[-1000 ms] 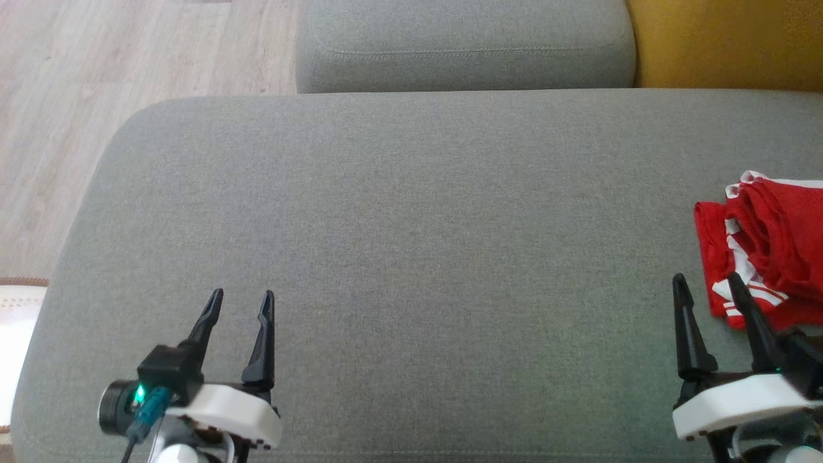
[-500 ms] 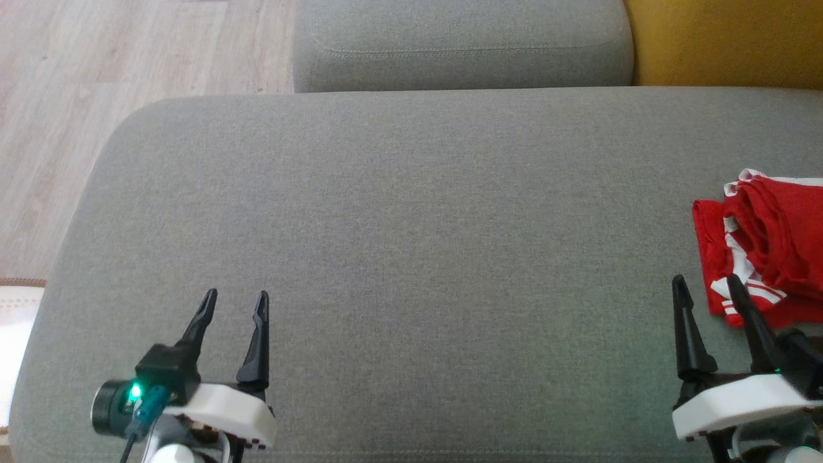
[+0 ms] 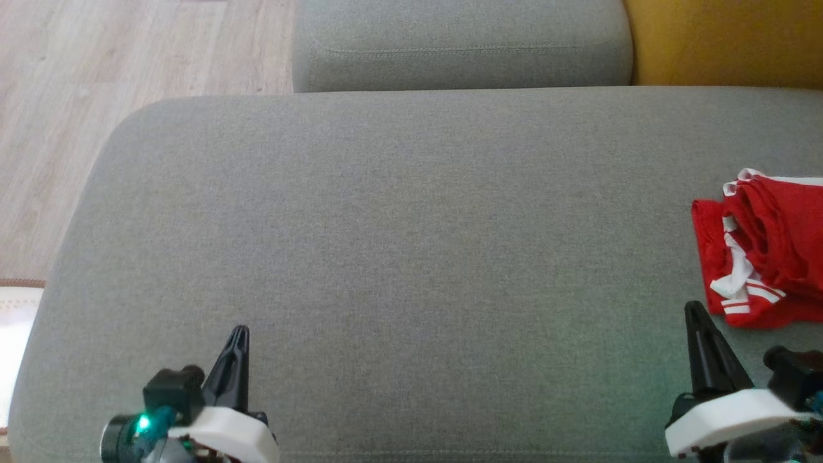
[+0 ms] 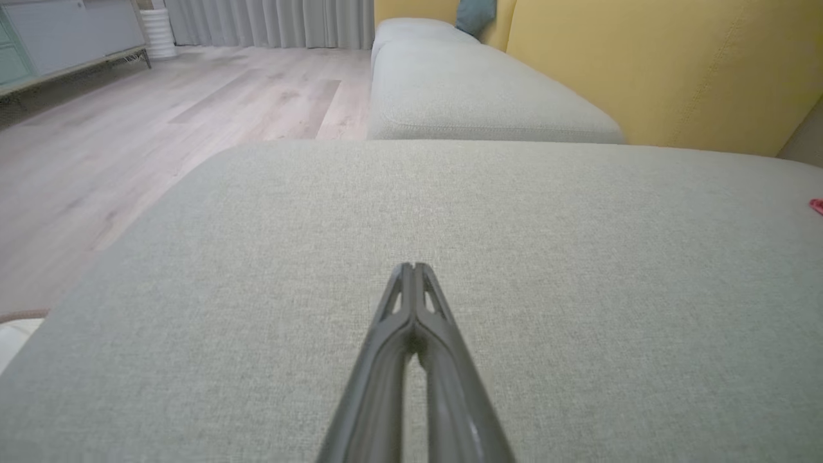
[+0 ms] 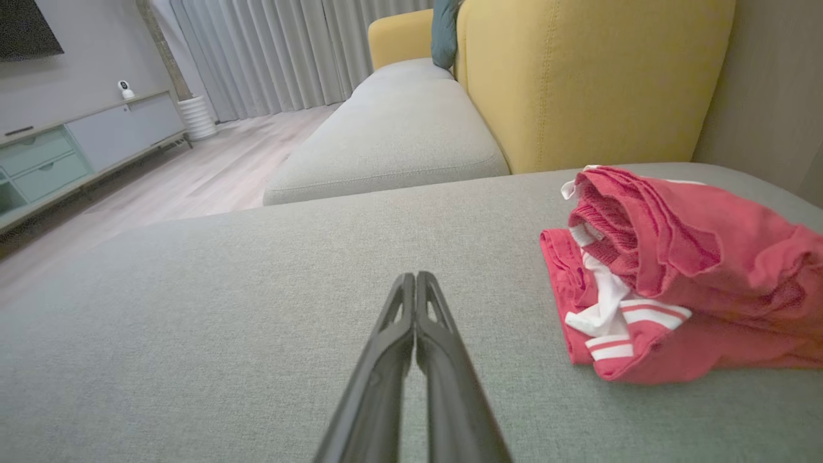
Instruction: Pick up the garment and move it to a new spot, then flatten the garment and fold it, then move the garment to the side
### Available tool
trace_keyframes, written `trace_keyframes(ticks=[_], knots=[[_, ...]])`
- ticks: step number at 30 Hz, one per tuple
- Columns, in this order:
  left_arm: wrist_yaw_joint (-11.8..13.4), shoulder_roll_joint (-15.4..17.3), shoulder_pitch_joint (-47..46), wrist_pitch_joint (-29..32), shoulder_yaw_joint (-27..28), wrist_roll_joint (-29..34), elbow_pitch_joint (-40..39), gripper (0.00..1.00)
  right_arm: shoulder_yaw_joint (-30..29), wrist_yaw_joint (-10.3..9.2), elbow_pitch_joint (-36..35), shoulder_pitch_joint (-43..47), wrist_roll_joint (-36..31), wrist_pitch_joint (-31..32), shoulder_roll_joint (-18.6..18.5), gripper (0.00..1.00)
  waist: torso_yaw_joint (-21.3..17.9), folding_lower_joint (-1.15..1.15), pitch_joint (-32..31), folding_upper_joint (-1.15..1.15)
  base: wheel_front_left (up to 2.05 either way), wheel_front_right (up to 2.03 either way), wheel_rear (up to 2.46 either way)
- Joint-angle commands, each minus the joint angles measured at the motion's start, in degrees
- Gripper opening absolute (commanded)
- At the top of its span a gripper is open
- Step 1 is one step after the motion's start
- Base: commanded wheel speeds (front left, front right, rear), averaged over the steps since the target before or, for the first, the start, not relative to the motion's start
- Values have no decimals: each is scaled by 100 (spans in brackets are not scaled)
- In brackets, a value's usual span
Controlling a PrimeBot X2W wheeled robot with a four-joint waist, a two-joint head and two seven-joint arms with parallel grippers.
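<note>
The garment point(image 3: 768, 244) is a folded red piece with white stripes, lying at the right edge of the grey cushion point(image 3: 411, 257); it also sits to the right of my fingers in the right wrist view point(image 5: 675, 276). My right gripper point(image 3: 697, 315) hovers just short of the garment's near corner, shut with nothing between its fingers point(image 5: 416, 283). My left gripper point(image 3: 236, 337) stands over the cushion's near left part, far from the garment, its fingers pressed together and empty point(image 4: 411, 273).
A second grey cushion point(image 3: 463, 45) lies behind the first, with a yellow backrest point(image 3: 726, 42) at the back right. Wooden floor point(image 3: 96, 83) runs along the left. A pale rug corner point(image 3: 16, 321) shows at the left edge.
Both grippers have gone from open to shut on nothing and have drawn back toward the near edge. The garment has not moved.
</note>
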Motion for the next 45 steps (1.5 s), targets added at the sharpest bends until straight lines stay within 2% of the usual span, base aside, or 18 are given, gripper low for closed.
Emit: trace_keyframes(ticks=[1, 45], knots=[[-37, 24, -241, 15, 70, -162, -196, 0, -2, 1, -173, -146, 187, -11, -16, 0, -3, 0, 0, 0, 0, 0, 0], [-418, -142, -552, 606, 713, -3019, -18, 0, 38, 8, 472, -683, 3132, 18, -120, 0, -90, 0, 15, 0, 0, 0, 0]])
